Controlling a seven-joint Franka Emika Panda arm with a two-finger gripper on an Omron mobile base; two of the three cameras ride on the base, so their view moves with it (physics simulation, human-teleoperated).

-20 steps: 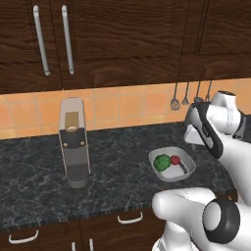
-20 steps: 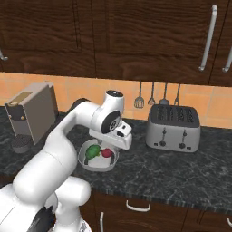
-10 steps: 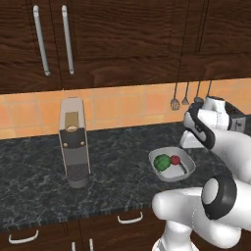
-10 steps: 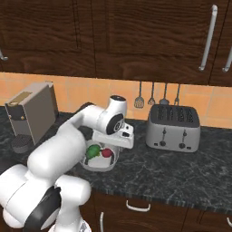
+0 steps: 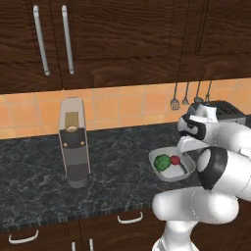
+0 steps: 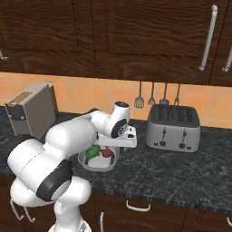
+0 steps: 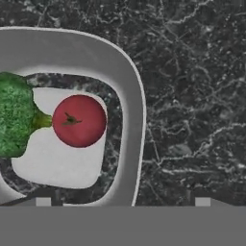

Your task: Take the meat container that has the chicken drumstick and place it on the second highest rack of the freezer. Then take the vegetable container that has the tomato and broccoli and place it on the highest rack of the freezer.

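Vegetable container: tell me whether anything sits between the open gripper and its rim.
Nothing visible does. The gripper hangs open above the vegetable container, its right rim between the fingertips, with the tomato and broccoli inside, off to one side.

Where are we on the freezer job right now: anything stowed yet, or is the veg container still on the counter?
No container with a drumstick shows on this counter, so that step may be done; unconfirmed. In hand: the open gripper hangs over the rim of the vegetable container holding the broccoli and tomato, gripping nothing. Left: grasp it, lift, place it on the freezer's highest rack.
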